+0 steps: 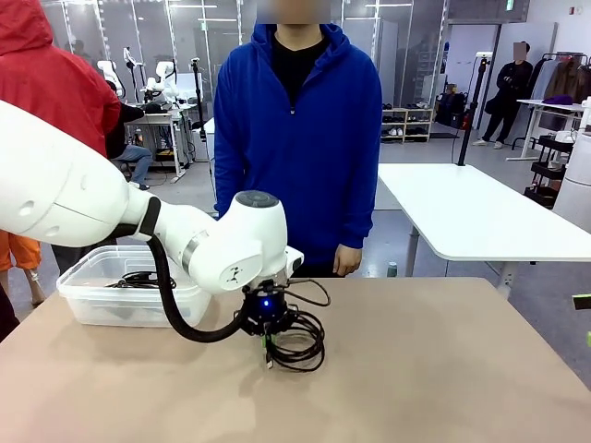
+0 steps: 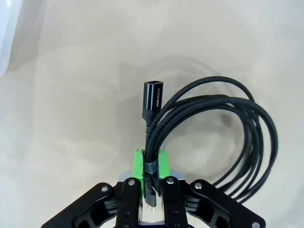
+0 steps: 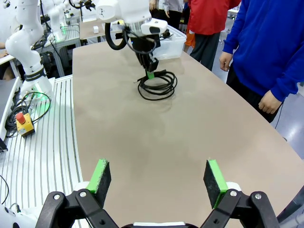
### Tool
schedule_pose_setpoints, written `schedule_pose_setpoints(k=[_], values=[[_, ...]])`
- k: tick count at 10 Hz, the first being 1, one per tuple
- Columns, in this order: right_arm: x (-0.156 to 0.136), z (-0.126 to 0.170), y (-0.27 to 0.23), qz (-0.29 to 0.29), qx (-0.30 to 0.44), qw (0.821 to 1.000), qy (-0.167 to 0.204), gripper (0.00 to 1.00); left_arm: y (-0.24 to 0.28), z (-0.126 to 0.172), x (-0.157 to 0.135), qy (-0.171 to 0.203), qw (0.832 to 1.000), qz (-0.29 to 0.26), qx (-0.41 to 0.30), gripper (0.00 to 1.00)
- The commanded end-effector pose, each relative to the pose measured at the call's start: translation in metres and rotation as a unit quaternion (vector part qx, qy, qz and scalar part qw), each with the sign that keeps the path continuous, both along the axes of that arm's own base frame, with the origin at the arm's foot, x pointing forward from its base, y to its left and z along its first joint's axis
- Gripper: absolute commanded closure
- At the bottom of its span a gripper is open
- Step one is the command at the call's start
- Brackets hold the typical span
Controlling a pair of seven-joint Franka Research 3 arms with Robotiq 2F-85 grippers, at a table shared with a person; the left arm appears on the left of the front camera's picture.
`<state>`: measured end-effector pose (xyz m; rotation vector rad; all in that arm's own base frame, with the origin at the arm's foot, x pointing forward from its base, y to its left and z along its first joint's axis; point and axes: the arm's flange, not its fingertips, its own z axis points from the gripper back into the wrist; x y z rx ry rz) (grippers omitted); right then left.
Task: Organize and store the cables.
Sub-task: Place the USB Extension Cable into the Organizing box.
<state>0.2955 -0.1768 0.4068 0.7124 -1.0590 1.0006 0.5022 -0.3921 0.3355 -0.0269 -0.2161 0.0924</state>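
Left pincer (image 2: 151, 164) is clamped on the cable (image 2: 223, 128) bundle, coil trailing ahead on the table (image 2: 71, 118); lift straight so loops clear, then carry to the bin (image 1: 102, 300) beside it.

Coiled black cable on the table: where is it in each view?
Front: coiled black cable at centre, under the left tool.
Left wrist: coil centre-right, its bundled strands pinched between the green pads.
Right wrist: coil upper centre, on the far tabletop.
Shared landmark: the left tool clamped on it.
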Motion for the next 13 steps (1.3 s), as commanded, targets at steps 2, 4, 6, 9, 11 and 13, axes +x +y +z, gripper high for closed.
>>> schedule_pose_setpoints(k=[2,4,6,9,11,13], values=[[0.001,0.000,0.001,-0.002,0.005,1.000,-0.006,0.00,0.013,0.091,-0.003,-0.043,0.997,-0.059,-0.026,1.00],[0.001,0.000,0.001,-0.002,0.005,1.000,-0.006,0.00,0.012,0.107,-0.007,-0.045,0.995,-0.084,-0.025,1.00],[0.001,0.000,0.001,-0.002,0.005,1.000,-0.006,0.00,0.008,0.114,-0.006,-0.067,0.995,-0.069,-0.023,1.00],[0.001,0.000,0.001,-0.002,0.005,1.000,-0.006,0.00,0.008,0.114,-0.006,-0.067,0.995,-0.069,-0.023,1.00],[0.001,0.000,0.001,-0.002,0.005,1.000,-0.006,0.00,0.025,0.125,0.003,-0.069,0.985,-0.156,0.009,0.86],[0.001,0.000,0.001,-0.002,0.005,1.000,-0.006,0.00,0.089,0.156,0.029,-0.051,0.972,-0.229,0.024,0.86]])
